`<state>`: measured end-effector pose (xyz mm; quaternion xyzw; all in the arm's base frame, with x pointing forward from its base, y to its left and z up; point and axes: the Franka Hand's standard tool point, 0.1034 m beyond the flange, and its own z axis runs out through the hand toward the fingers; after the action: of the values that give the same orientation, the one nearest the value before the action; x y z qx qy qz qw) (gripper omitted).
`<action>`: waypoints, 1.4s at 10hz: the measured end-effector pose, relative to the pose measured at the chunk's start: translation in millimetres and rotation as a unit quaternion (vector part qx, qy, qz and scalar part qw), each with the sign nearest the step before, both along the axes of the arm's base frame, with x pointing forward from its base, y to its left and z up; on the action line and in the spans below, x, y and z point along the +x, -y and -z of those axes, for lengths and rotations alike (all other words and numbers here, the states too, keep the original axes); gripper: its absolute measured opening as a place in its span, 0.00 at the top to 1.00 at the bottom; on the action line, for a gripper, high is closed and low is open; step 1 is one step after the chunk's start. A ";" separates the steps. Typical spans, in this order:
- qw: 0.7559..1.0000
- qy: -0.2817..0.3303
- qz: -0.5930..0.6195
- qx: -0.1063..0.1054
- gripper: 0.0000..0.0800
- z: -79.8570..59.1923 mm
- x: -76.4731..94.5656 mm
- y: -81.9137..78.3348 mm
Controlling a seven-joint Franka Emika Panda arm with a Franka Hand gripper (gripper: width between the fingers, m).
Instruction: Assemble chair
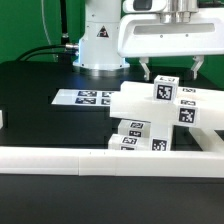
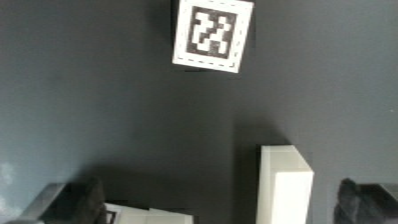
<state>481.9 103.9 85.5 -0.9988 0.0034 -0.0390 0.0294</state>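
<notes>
White chair parts (image 1: 160, 115) sit stacked against the border rail (image 1: 110, 158) for bracing; my gripper (image 1: 172, 75) hovers above them, fingers spread, grasping nothing.

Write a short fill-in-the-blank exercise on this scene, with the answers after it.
1. The gripper hangs ___ the chair parts.
2. The table is ___ in colour.
3. The marker board lies flat on the ___.
4. The gripper holds ___.

Answers: above; black; table; nothing
</notes>
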 end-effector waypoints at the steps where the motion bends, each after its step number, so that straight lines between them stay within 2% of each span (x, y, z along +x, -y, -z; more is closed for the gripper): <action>1: 1.000 0.010 0.008 -0.002 0.19 6.3 -3.1 3.0; 3: 1.000 0.024 0.011 -0.014 0.19 34.6 -21.9 -0.2; 4: 0.999 0.025 0.011 -0.017 0.19 40.8 -23.7 0.3; 8: 1.000 0.006 0.011 -0.014 0.19 39.9 -24.8 -0.6; 9: 0.998 -0.057 0.010 -0.008 0.19 41.7 -30.7 -3.8; 10: 0.999 -0.047 0.011 -0.009 0.19 44.9 -23.3 -5.7; 12: 0.999 -0.046 0.014 -0.016 0.19 63.1 -32.6 -11.7; 14: 0.999 -0.045 0.013 -0.017 0.19 65.7 -33.0 -11.7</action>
<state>448.9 115.6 19.8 -0.9998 0.0175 0.0053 0.0119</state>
